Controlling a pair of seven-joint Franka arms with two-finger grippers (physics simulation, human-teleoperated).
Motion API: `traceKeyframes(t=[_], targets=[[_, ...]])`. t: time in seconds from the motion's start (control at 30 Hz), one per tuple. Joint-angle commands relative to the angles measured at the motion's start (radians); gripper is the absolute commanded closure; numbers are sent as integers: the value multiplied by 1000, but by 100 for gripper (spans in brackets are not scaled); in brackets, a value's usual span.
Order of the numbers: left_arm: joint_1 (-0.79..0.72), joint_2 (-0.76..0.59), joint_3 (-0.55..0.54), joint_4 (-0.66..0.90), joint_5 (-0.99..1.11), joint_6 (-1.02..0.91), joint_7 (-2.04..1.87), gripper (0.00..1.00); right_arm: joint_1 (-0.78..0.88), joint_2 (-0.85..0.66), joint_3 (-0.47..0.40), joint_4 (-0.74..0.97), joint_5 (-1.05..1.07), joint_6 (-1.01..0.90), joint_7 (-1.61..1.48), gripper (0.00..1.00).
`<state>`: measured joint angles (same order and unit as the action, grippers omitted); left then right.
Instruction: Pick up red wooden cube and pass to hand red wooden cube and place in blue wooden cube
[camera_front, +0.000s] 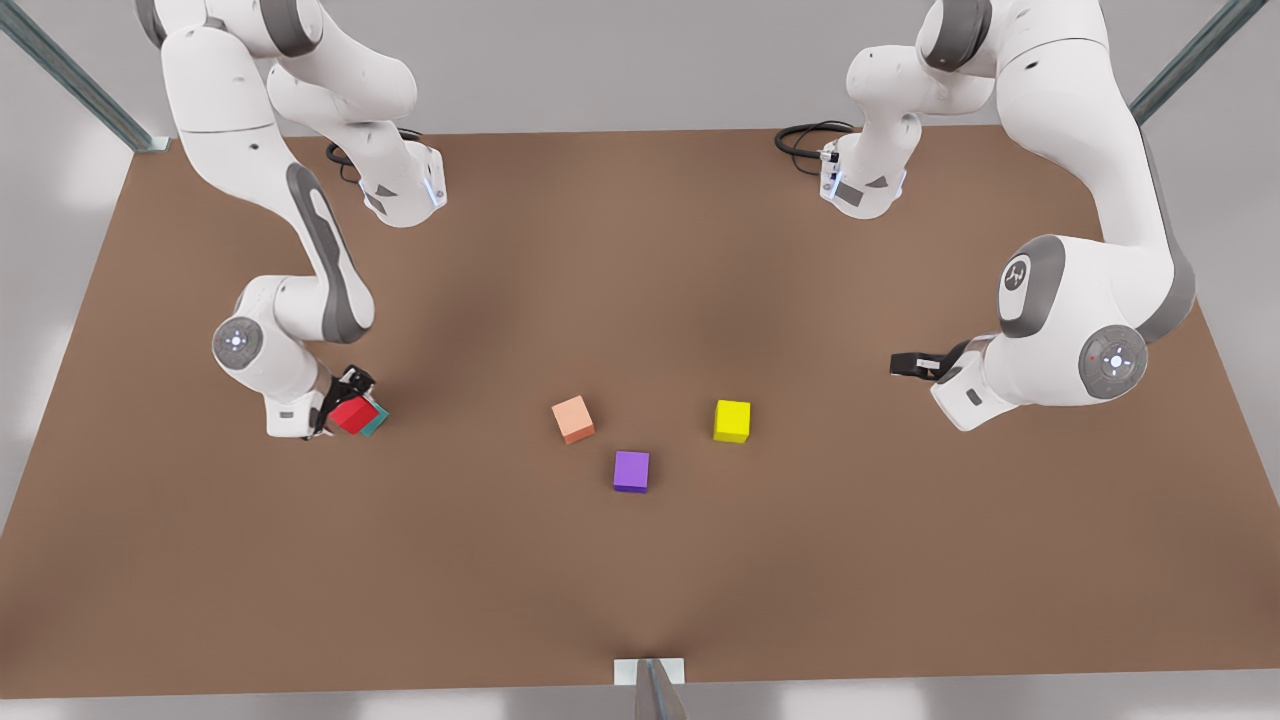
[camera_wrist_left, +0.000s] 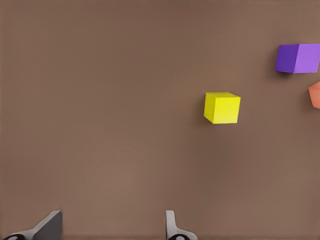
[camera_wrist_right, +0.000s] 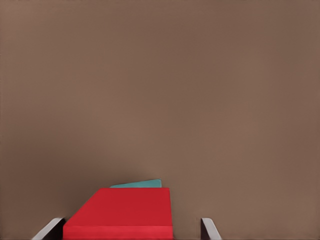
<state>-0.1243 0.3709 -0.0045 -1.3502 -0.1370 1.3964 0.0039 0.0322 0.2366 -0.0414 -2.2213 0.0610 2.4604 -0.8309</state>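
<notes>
The red wooden cube (camera_front: 351, 414) sits at the front view's left, partly over the blue wooden cube (camera_front: 377, 422), whose teal edge peeks out beside it. My right gripper (camera_front: 347, 393) is down around the red cube. In the right wrist view the red cube (camera_wrist_right: 122, 212) lies between the fingers of that gripper (camera_wrist_right: 131, 231), with a gap on one side, so the jaws stand open. A sliver of the blue wooden cube (camera_wrist_right: 137, 184) shows behind it. My left gripper (camera_front: 906, 365), the hand at the front view's right, waits open above the table, and its fingers (camera_wrist_left: 50, 226) hold nothing.
On the brown table (camera_front: 640, 580) a salmon-orange cube (camera_front: 573, 419), a purple cube (camera_front: 631, 470) and a yellow cube (camera_front: 732, 421) lie in the middle. The left wrist view shows the yellow cube (camera_wrist_left: 222, 107) and the purple cube (camera_wrist_left: 297, 58).
</notes>
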Motion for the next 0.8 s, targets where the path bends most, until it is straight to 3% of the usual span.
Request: traceKeyframes(t=[0.0, 0.13, 0.2, 0.27, 0.33, 0.43, 0.5, 0.63, 0.77], targets=[[0, -1, 0, 0, 0, 0, -5, 0, 0, -14, 0, 12, 2, -81, -8, 0], [0, -1, 0, 0, 0, 0, -5, 0, 2, -85, 0, 51, 2, -244, 71, 0], [0, -1, 0, 0, 0, 0, -5, 0, 8, -88, 3, 173, 6, -460, 304, 0], [-6, -1, -2, 2, 37, 0, -5, 0, 25, 38, 8, 445, 11, -690, 610, 0], [-6, -4, -2, 2, 37, 0, -5, 0, 32, 177, 8, 724, 26, -802, 743, 0], [-3, -4, -2, 2, 37, 0, -5, 0, 23, 210, 0, 816, -62, -820, 1079, 0], [-3, -4, -2, 2, 37, -2, -4, 0, 55, 170, 12, 963, -141, -1089, 1058, 0], [-6, -3, -2, 2, 37, -13, -4, 0, 84, -75, 14, 790, -142, -1109, 1073, 0], [-8, -6, -2, 2, 37, -16, -8, 0, 55, -134, 14, 720, -93, -1091, 1072, 0]])
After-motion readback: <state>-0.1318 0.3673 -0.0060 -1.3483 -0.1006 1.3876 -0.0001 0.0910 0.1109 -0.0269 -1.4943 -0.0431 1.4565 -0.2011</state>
